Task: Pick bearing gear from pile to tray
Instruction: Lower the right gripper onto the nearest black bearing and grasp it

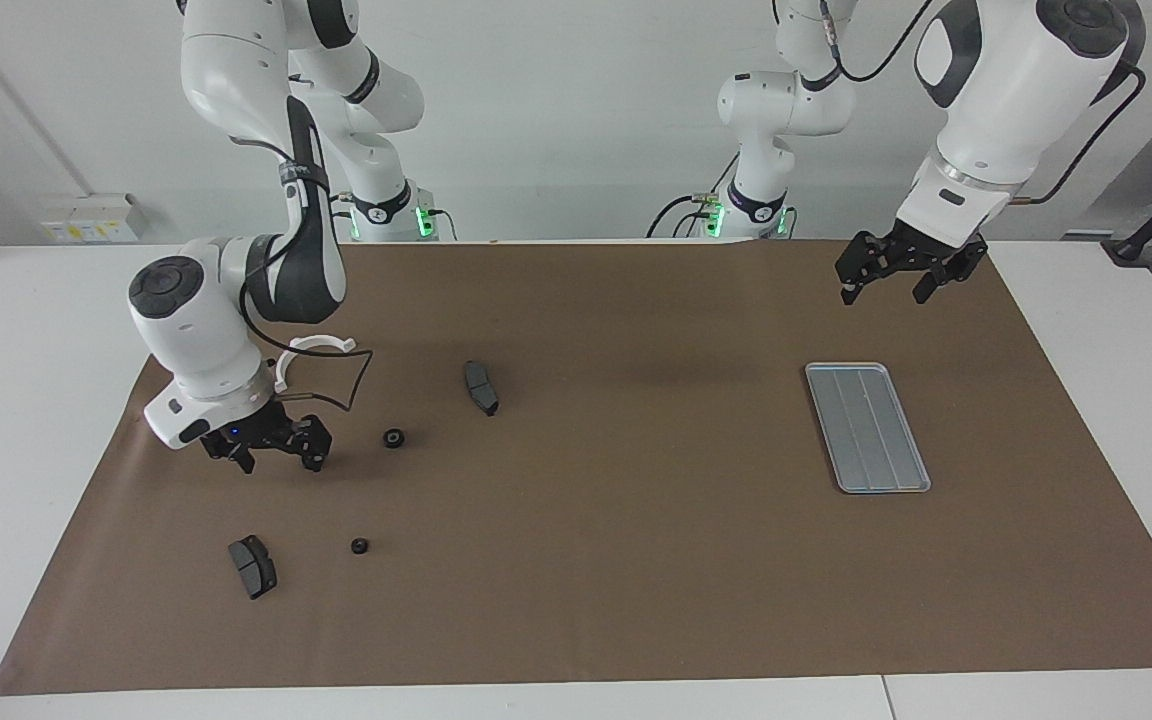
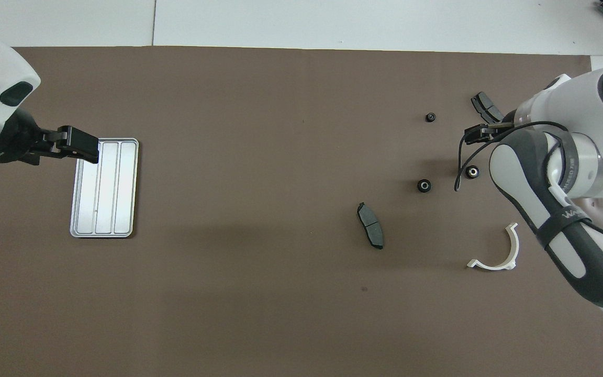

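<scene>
Hovering low over pile at right arm's end of table: right gripper (image 1: pixel 270 458), fingers spread wide, holding nothing, one black gear (image 2: pixel 472 171) just beside its fingertip. Second gear (image 1: pixel 394 438) close by, toward table middle; third, smaller gear (image 1: pixel 360 546) farther from robots, near dark grey brake pad (image 1: pixel 252 566). Other brake pad (image 1: pixel 481 387) lies toward table centre. White arc bracket (image 1: pixel 311 354) nearer robots, partly hidden by arm. Left gripper (image 1: pixel 883 282) waits over mat, fingers wide, empty, beside metal tray (image 1: pixel 867 428), which holds no parts.
</scene>
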